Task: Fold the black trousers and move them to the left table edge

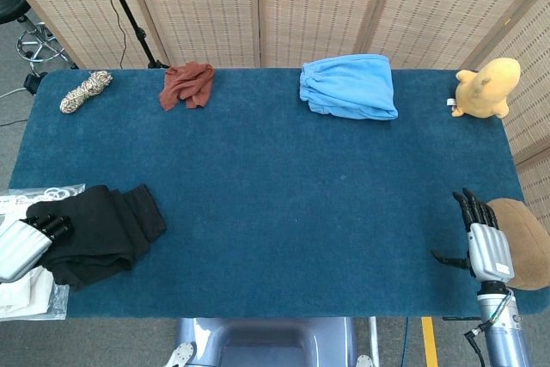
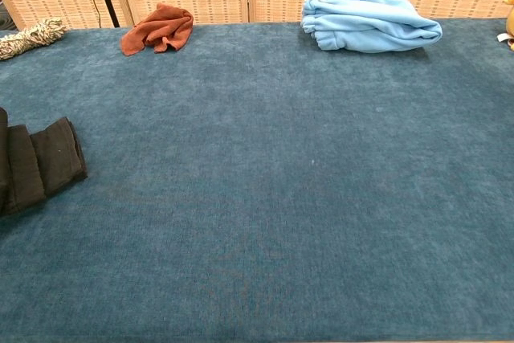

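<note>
Left hand [image 1: 21,245] at the bench's [image 1: 292,212] left edge, fingers on top of the folded black trousers [image 1: 94,231], apparently releasing them. Bundle lying on the table near that edge, upon plastic packaging [image 1: 34,204]. Risk: slipping off if released carelessly, or unfolding if dragged. Right hand [image 1: 485,242] idle near right edge, fingers spread, empty. Farther back: rope bundle [image 1: 84,91], rust cloth [image 1: 187,83], blue fleece [image 1: 348,85], yellow plush [image 1: 486,87].
</note>
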`<state>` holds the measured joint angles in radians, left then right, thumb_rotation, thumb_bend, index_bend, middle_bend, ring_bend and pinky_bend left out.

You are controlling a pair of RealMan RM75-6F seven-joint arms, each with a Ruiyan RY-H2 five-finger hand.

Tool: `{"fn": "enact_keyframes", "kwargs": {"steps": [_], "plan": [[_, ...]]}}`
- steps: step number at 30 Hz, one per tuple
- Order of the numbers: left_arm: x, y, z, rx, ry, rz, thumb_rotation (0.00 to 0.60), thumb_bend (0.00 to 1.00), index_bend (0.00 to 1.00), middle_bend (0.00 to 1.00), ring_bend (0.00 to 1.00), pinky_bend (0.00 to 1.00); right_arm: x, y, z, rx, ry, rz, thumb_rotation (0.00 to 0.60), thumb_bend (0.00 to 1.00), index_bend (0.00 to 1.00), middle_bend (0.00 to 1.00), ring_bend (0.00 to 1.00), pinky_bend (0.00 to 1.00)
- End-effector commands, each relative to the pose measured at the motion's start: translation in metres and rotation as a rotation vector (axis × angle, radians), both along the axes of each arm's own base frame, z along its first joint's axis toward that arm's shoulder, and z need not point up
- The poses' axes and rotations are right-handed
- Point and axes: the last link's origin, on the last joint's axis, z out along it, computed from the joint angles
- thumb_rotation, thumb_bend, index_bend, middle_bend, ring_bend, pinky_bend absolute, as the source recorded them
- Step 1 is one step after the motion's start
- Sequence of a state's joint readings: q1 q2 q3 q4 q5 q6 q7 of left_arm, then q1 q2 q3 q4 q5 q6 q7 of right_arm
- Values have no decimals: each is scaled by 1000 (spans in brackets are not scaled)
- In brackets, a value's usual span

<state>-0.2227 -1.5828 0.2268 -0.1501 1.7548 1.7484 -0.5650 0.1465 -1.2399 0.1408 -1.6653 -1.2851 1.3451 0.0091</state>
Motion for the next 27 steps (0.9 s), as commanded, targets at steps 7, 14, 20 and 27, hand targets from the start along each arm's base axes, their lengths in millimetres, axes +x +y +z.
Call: {"fn": "enact_keyframes", "kwargs": {"steps": [7,14,20,27], "plan": [[-10,-18,12,-48,53,28,260,412,0,0,0,256,3,1,0,5,-7,8,600,0,66,0,0,26],[1,-45,38,-10,-20,-45,259,344,0,0,0,252,7,3,0,9,-12,23,600,0,66,0,0,25],[11,-63,59,5,-96,-102,259,333,0,0,0,252,14,7,2,3,-23,43,600,0,66,0,0,26],[15,-65,69,85,-223,-40,256,304,0,0,0,217,17,8,7,-8,-30,54,600,0,66,0,0,26]]}}
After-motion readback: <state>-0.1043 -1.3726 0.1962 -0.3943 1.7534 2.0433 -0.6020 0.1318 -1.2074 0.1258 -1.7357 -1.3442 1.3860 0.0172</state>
